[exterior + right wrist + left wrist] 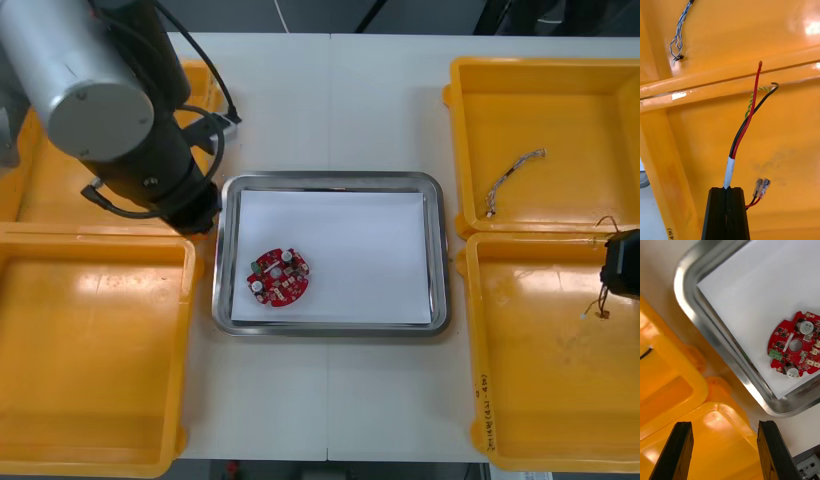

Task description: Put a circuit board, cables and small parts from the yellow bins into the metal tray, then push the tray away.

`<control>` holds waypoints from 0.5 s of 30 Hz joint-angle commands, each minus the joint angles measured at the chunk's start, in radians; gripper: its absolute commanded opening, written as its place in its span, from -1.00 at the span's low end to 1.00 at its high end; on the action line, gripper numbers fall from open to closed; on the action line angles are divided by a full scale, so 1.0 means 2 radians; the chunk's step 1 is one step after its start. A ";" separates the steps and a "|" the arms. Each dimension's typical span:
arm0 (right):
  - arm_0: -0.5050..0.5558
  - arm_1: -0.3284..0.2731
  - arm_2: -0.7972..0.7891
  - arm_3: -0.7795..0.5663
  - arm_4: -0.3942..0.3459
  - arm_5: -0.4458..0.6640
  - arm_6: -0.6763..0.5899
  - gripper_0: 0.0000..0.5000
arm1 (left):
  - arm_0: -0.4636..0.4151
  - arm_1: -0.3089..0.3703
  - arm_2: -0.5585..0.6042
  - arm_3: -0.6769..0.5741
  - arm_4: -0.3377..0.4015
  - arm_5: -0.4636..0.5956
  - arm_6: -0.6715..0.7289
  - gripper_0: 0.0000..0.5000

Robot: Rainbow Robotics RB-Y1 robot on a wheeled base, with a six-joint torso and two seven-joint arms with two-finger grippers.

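My right gripper point(621, 265) hangs over the near right yellow bin point(545, 400). In the right wrist view it point(726, 192) is shut on the white sleeve of a red and yellow cable point(747, 123), which also has a black strand. The cable rises from the fingertips, and its clear connectors point(761, 186) dangle beside the fingers. A round red circuit board point(279, 278) lies at the near left of the metal tray point(330, 181), on its white inside. My left gripper point(722, 423) stands open over the left bins' rims, short of the tray's left edge point(696, 311) and the board point(795, 347).
A twisted blue and white cable point(515, 170) lies in the far right bin point(600, 80); the right wrist view shows it point(679, 30) past the bins' dividing rims. My left arm point(150, 170) covers part of the far left bin point(30, 190). The near left bin point(90, 350) looks bare.
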 commanded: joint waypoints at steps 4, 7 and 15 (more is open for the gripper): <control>0.015 -0.070 -0.014 -0.055 -0.028 0.003 -0.009 -1.00 | -0.021 0.027 0.073 0.049 -0.001 0.014 0.041 1.00; 0.008 -0.091 -0.012 -0.061 -0.058 0.003 -0.007 -1.00 | -0.021 0.026 0.092 0.076 -0.011 0.015 0.036 1.00; -0.035 -0.147 0.013 -0.077 -0.143 0.003 0.005 -1.00 | -0.021 0.026 0.125 0.137 -0.054 0.003 0.026 1.00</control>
